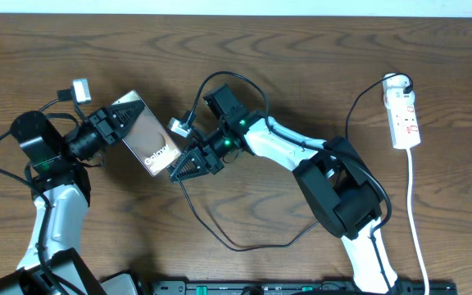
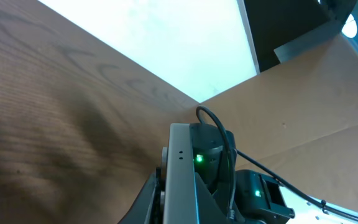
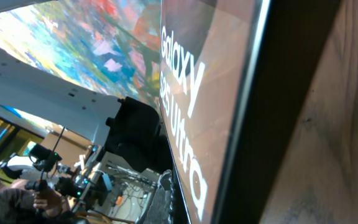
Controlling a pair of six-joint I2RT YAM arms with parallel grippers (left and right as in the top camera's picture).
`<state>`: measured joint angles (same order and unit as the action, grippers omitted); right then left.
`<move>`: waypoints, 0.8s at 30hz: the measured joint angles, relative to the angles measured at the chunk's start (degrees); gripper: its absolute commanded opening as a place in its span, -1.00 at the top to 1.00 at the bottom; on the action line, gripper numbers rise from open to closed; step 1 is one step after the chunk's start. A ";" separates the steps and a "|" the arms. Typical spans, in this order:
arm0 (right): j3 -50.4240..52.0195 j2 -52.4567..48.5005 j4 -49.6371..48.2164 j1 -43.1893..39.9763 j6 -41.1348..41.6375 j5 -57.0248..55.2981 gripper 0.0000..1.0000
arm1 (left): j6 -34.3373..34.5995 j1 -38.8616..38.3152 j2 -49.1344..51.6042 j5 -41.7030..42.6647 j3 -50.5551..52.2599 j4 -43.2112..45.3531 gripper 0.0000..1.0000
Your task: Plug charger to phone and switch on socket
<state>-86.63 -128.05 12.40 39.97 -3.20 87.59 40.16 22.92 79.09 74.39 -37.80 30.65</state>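
Phone (image 1: 147,139) is held off the table (image 1: 301,49) at its far-left end by L gripper (image 1: 120,124), closed on it. R gripper (image 1: 179,168) is closed on charger (image 1: 220,238) end at phone's near-right edge; cable is looped behind. Socket (image 1: 404,115) is laid far right, well apart.

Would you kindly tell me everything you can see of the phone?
The phone is a flat dark rectangle with a glossy, reflective face bearing white "Galaxy S25 Ultra" lettering. It sits diagonally over the wooden table, its upper-left end clamped in the left gripper, while the right gripper is at its lower-right end.
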 measured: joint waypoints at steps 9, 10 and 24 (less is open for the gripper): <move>0.48 -0.07 -8.85 0.02 8.94 0.04 0.97 | -0.13 0.31 0.00 -1.25 -0.81 0.31 0.85; 0.48 -0.07 -8.83 0.02 9.35 0.07 0.97 | -0.13 0.31 0.00 -1.29 -0.81 0.31 0.85; 0.46 -0.07 -9.60 0.00 11.39 -0.24 0.15 | -0.13 0.24 0.00 -0.81 -0.72 -0.17 0.85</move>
<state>-86.17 -128.11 2.81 39.97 8.19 87.35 40.03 23.16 79.09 73.58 -38.52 30.48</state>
